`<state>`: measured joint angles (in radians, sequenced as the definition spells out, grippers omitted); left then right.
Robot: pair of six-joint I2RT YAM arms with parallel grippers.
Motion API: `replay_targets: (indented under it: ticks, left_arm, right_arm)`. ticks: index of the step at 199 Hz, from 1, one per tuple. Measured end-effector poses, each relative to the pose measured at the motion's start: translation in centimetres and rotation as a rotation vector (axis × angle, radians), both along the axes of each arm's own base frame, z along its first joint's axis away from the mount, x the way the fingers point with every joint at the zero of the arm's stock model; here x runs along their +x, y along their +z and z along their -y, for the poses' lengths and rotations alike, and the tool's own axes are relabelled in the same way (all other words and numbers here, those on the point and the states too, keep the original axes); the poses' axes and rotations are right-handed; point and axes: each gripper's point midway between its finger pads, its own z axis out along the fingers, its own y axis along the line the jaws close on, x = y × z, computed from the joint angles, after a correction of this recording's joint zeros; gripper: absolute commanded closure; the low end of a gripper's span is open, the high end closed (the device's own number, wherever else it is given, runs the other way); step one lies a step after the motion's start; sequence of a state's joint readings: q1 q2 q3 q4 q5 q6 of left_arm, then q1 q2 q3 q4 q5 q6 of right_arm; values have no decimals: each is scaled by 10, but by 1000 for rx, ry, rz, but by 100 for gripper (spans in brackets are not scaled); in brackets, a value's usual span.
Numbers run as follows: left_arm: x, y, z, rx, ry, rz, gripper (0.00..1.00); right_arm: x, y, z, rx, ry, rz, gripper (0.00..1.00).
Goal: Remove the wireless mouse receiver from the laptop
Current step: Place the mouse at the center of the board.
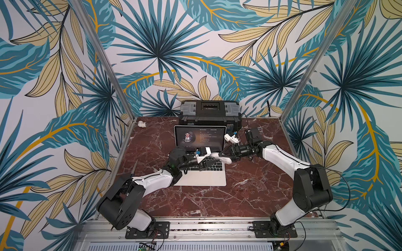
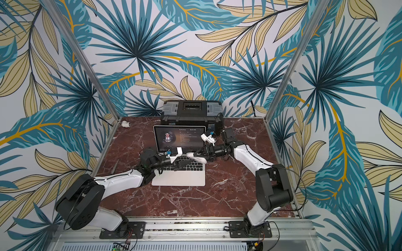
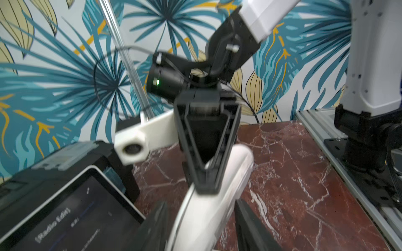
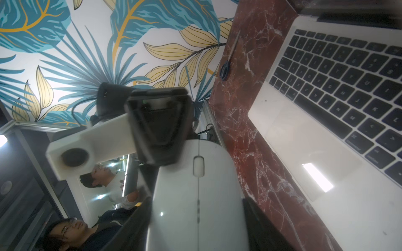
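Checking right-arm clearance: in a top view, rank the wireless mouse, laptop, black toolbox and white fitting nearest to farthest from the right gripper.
From the right gripper:
1. wireless mouse, in its jaws
2. laptop, close alongside
3. black toolbox, behind the laptop
4. white fitting, far-left corner

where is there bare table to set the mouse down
Widest bare marble lies between the laptop's front edge and the front rail; another patch sits right of the laptop. Crowded behind it by the toolbox.
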<state>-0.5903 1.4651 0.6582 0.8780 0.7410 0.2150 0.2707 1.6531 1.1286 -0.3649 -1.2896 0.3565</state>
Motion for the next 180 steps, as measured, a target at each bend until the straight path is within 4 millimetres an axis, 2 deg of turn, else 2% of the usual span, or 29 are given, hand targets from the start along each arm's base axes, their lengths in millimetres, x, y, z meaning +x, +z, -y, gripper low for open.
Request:
replay_targets:
  ticks: [12,25,39,50,78,103,142,170,180]
  left_arm:
    - [-6,11,2,-24,-16,34,60]
    - [-8,13,3,-32,-26,45,61]
    - [-9,13,3,-32,-30,41,46]
    - [-8,12,3,-33,-31,34,39]
    - [-3,10,-1,-34,-6,31,33]
    - [3,-3,-11,-12,25,1,31]
    - [3,-10,-12,10,11,-20,35]
    - [-1,-11,-7,14,-40,-30,42]
    - [-1,-12,-5,15,-57,-36,48]
  right_arm:
    - [0,-7,-1,-16,-4,-25,66]
    - [0,-9,-1,-25,-10,-35,66]
    - [1,-9,-2,-24,-13,-39,66]
    - [1,-8,-2,-24,-15,-45,66]
    - [0,-2,-2,-15,-15,-33,66]
    - [-5,10,-1,8,-1,-3,66]
    - [-14,13,-4,26,36,5,66]
    - [-18,14,-8,31,51,7,66]
    - [-17,16,-9,35,51,11,66]
